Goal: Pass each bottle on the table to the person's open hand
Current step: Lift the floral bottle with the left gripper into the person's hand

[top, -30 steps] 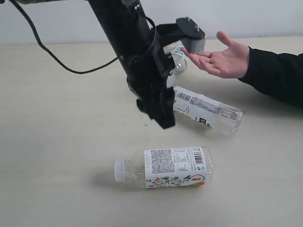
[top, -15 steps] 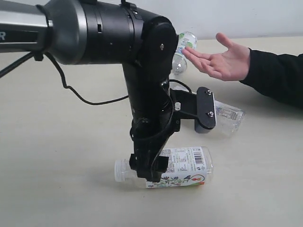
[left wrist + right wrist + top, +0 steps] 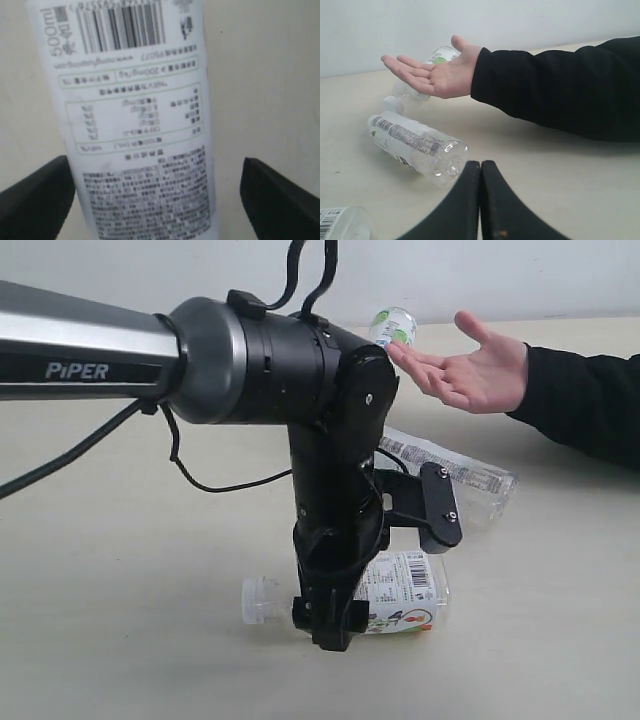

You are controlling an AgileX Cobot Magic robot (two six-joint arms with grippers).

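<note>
Our left pincer stands released, its two black fingers spread on either side of the clear plastic bottle with the floral label and white cap. They are not yet closed on it, and we cannot tell whether they touch it. A second ago this arm was higher up, almost straight above the bottle. It has since come down over this bottle, so we judge that a fresh pick-up is starting and that the squeeze comes next.

The floral bottle lies on its side close to the near edge of the pale beige tabletop, about midway along it. Beyond it, towards the right edge, the clear bottle with the white barcode label also lies flat. Near the far edge we see part of the clear bottle with the green-and-white label, by the fingertips of the person's bare, palm-up hand in its black sleeve. That hand holds nothing.

Our right pincer is clenched on nothing and waits raised, off to the right side. We see three bottles in all, and all of them are still to be handed over.
</note>
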